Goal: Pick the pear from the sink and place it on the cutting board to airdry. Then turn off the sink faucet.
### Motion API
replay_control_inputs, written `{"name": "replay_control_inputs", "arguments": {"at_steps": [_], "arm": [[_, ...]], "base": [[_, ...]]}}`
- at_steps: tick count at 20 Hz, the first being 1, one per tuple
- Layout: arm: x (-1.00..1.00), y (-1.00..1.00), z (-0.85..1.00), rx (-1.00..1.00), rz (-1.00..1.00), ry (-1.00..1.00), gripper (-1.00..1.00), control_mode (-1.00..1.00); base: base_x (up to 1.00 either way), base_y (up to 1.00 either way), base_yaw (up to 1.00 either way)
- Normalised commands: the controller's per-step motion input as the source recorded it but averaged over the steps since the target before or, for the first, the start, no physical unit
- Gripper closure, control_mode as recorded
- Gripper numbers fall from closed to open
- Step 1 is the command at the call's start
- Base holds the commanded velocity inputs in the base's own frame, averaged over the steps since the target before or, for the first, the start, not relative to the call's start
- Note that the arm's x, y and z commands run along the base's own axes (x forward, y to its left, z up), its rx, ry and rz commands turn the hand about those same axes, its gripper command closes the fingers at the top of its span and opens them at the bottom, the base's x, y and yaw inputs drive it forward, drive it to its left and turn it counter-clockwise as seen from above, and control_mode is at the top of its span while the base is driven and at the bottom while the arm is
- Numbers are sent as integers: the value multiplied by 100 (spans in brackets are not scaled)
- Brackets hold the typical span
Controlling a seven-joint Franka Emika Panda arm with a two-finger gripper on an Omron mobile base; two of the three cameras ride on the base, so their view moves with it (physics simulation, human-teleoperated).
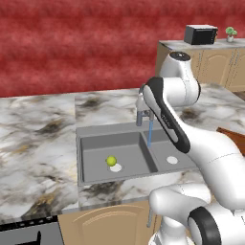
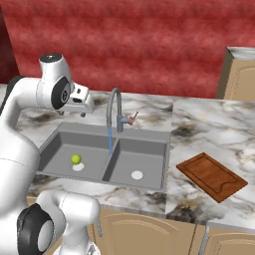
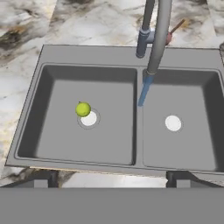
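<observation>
Down at the bottom of our hand view sit our two dark finger tips (image 3: pixel 40 183), set wide apart with nothing between them, our gripper (image 3: pixel 111 183) hanging above the near rim of the sink (image 3: pixel 87 164). From the right base view we see that gripper (image 2: pixel 83 105) held up high above the near edge of the sink (image 2: pixel 144 135), well clear of the basins.

And there is the pear (image 3: pixel 83 109), yellow-green, lying on the floor of the left basin and touching the edge of the white drain (image 3: pixel 89 119). The left base view confirms it, pear (image 1: pixel 111 161) right at the drain, in the left basin of the sink (image 1: pixel 88 131); the right base view puts the pear (image 2: pixel 75 159) in the same spot.

Water is running: a thin blue stream (image 3: pixel 145 89) falls from the sink faucet (image 3: pixel 158 37), landing by the divider between the two basins. In the right base view the sink faucet (image 2: pixel 115 107) arches over the divider, its small handle angled up to the right.

Off on the marble counter (image 2: pixel 199 119) to the right lies the cutting board (image 2: pixel 211 176), reddish-brown, flat and bare, well apart from the sink. In the left base view only its corner (image 1: pixel 233 136) peeks from behind our arm.
</observation>
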Motion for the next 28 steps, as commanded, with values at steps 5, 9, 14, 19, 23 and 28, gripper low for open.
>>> {"name": "replay_control_inputs", "arguments": {"at_steps": [5,9,14,19,23,28], "arm": [[0,30,-20,-6,2,-4,-100,-100],[1,34,-37,-6,1,-4,-100,-100],[8,29,-38,0,1,-5,-100,-100],[18,18,-16,4,0,0,-100,-100],[25,15,-15,3,0,0,-100,-100],[27,17,-2,0,0,1,-100,-100]], "base": [[0,0,0],[0,0,0],[0,0,0],[0,0,0],[0,0,0],[0,0,0]]}}
